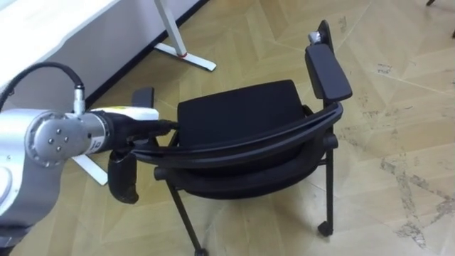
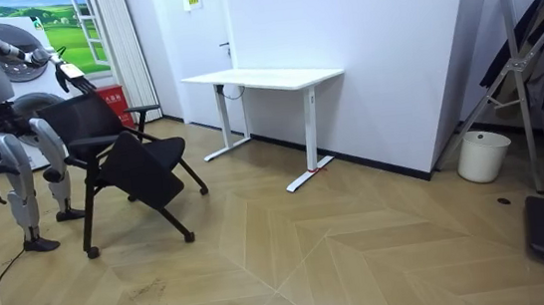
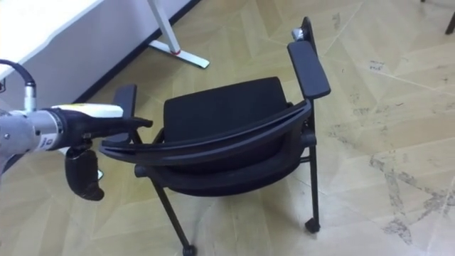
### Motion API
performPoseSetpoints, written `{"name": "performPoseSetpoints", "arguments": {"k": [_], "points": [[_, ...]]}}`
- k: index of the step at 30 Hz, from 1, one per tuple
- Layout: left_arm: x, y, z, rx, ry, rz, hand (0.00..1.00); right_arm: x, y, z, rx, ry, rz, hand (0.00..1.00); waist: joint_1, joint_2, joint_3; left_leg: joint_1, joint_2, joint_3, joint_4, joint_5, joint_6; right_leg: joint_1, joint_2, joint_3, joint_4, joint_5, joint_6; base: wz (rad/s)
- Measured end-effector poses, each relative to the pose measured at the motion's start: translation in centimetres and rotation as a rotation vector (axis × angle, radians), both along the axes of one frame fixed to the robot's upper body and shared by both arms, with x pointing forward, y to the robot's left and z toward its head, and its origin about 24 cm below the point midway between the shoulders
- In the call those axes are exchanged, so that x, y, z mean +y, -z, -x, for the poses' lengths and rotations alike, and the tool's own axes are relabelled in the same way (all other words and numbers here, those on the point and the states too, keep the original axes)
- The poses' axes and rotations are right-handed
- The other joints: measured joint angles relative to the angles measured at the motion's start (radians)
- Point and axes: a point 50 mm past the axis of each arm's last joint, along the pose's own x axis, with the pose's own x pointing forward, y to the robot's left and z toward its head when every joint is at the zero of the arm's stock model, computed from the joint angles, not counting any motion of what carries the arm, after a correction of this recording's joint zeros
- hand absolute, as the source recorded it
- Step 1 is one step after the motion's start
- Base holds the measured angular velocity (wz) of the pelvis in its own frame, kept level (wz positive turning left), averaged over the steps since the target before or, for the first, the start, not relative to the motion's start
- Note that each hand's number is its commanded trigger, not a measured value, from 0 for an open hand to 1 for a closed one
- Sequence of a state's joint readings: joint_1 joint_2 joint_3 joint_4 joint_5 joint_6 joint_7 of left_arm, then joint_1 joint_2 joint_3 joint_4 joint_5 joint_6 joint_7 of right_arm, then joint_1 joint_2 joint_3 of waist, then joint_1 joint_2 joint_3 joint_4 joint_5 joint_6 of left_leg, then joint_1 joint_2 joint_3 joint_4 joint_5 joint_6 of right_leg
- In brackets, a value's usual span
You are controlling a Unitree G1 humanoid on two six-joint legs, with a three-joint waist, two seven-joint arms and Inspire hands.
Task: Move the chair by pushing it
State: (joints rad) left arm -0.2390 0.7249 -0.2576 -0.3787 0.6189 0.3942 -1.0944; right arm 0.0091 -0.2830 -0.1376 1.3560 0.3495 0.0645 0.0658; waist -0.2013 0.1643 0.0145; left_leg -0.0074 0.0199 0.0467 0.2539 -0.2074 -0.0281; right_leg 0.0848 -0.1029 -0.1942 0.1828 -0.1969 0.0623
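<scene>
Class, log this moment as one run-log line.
task: push chair | left robot hand: at backrest's left end | chair: upright | desk: ahead left

You've got one black chair (image 1: 234,114) in front of you, with two armrests (image 1: 327,71) on it and two casters (image 1: 325,229) showing under the near legs. There's the left hand (image 3: 106,126), just the one, up at the single curved backrest (image 1: 249,146). Across the room you've got one white desk (image 2: 265,76) on two legs (image 2: 312,129), and one white bucket (image 2: 483,155).
</scene>
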Motion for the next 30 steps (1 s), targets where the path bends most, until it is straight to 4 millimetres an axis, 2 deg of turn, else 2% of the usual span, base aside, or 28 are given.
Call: {"name": "performPoseSetpoints", "arguments": {"k": [7,10,13,19,30], "points": [[-0.7,4.0,-0.4,0.04,-0.068,0.118,0.0,0.0,0.0,-0.3,0.022,-0.029,0.05,0.0,-0.019,-0.005,0.0039,0.004,0.001,0.005,-0.002,0.0,0.0,-0.001,0.0,0.002,0.007,0.0,0.0,0.0],[-0.7,4.4,-0.7,0.016,-0.088,0.133,0.0,0.0,0.0,-0.5,0.023,-0.04,0.049,0.0,-0.018,-0.013,0.0098,0.009,0.001,0.014,-0.005,0.002,0.003,-0.005,0.0,0.015,0.011,0.0,0.0,-0.08],[-0.6,5.0,-0.9,0.003,-0.118,0.149,0.0,0.1,-0.1,-1.1,0.003,-0.061,0.054,0.0,-0.017,-0.02,0.0114,0.019,0.0,0.034,-0.018,0.004,0.007,-0.015,-0.001,0.034,0.005,-0.003,0.004,-0.17],[-0.7,7.2,-1.4,-0.022,-0.192,0.18,0.0,0.4,-0.2,-2.1,-0.03,-0.087,0.063,0.0,-0.043,-0.029,0.0094,0.02,-0.001,0.036,-0.02,0.005,0.008,-0.012,0.002,0.044,0.007,-0.001,0.004,-0.01],[-0.1,10.0,-1.8,-0.052,-0.253,0.168,0.0,0.5,-0.5,-3.1,-0.069,-0.122,0.099,0.0,-0.061,-0.039,0.007,0.05,0.001,0.063,-0.037,0.005,0.008,0.004,0.003,0.058,-0.001,-0.002,0.004,-0.04]]}}
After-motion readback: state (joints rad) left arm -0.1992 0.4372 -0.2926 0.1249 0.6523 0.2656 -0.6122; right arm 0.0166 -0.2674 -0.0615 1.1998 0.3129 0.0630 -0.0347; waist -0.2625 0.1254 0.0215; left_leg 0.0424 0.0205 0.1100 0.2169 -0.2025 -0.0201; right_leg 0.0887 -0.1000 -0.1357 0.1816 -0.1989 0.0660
